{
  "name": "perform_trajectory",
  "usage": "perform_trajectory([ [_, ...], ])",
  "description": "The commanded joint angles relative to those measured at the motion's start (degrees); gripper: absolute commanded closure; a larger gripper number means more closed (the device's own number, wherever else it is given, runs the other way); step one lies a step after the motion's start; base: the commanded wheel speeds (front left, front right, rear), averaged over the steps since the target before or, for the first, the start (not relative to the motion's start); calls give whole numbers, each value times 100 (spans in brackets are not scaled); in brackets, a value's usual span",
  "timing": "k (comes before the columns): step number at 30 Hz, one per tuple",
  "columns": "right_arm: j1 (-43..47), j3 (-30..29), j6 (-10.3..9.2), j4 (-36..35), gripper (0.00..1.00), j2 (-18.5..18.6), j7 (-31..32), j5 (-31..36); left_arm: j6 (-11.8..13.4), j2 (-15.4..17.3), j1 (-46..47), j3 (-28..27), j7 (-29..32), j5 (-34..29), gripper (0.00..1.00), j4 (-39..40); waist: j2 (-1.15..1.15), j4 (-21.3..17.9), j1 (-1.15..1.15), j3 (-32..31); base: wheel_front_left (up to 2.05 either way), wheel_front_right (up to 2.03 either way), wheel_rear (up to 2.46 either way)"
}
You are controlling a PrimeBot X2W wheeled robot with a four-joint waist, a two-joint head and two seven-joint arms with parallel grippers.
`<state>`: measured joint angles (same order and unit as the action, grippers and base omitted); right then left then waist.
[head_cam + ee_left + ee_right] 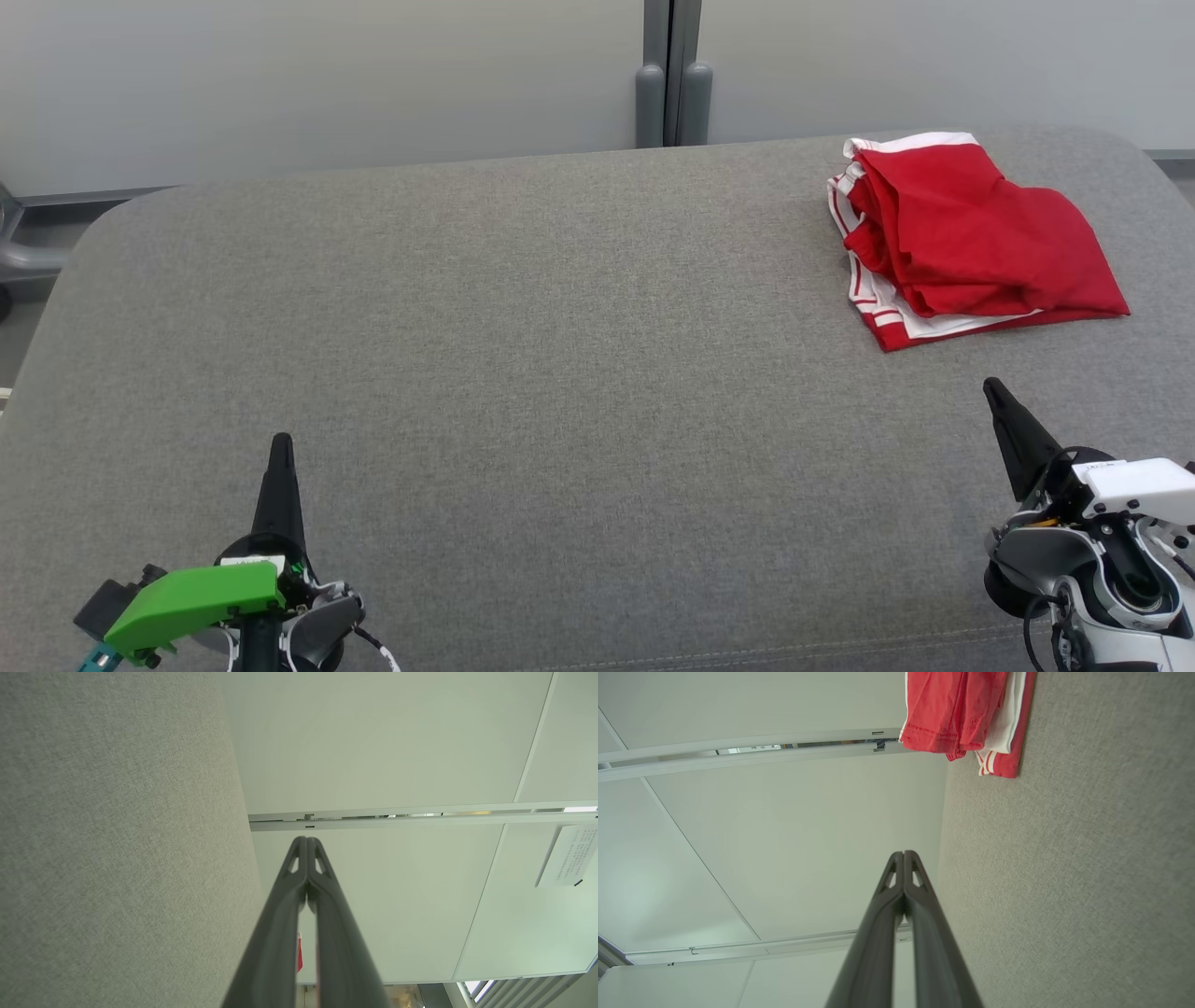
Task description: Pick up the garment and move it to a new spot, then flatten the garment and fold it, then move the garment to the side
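Found the fingers of the left gripper (280,453) clenched tip against tip, grasping nothing, and the same for the right gripper (994,392). Confirmed it in both wrist views, with only a thin slit lower down between the dark fingers.

Located the garment (971,238), red with white striped trim, at the far right part of the grey fabric surface (523,327). Saw it lying in several layers, roughly folded, with edges not fully aligned. Judged the folding and the move to the side as probably done already. Took this as the likely reason for having both grippers low at the near edge, well apart from the cloth and from each other, pointing away from the robot.

Noticed behind the surface pale wall panels (327,75) joined at a grey post (672,84).

Looked for writing. Saw no brand on the garment. Found a small white label (247,563) beside the green cover (191,597) at the left wrist, and a paper notice (567,854) on one panel, both too small to be read.
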<state>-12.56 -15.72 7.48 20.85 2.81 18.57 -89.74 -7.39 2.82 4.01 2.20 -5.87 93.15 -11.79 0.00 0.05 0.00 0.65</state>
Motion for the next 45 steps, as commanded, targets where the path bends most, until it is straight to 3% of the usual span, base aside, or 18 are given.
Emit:
perform_trajectory([
  [1,-49,-4,2,5,100,10,26,-19,-25,7,63,7,5,20,100,5,0,0,0,0,0,0,0],
  [45,-49,-4,2,5,100,10,26,-19,-25,7,63,7,4,20,100,5,0,0,0,0,0,0,0],
])
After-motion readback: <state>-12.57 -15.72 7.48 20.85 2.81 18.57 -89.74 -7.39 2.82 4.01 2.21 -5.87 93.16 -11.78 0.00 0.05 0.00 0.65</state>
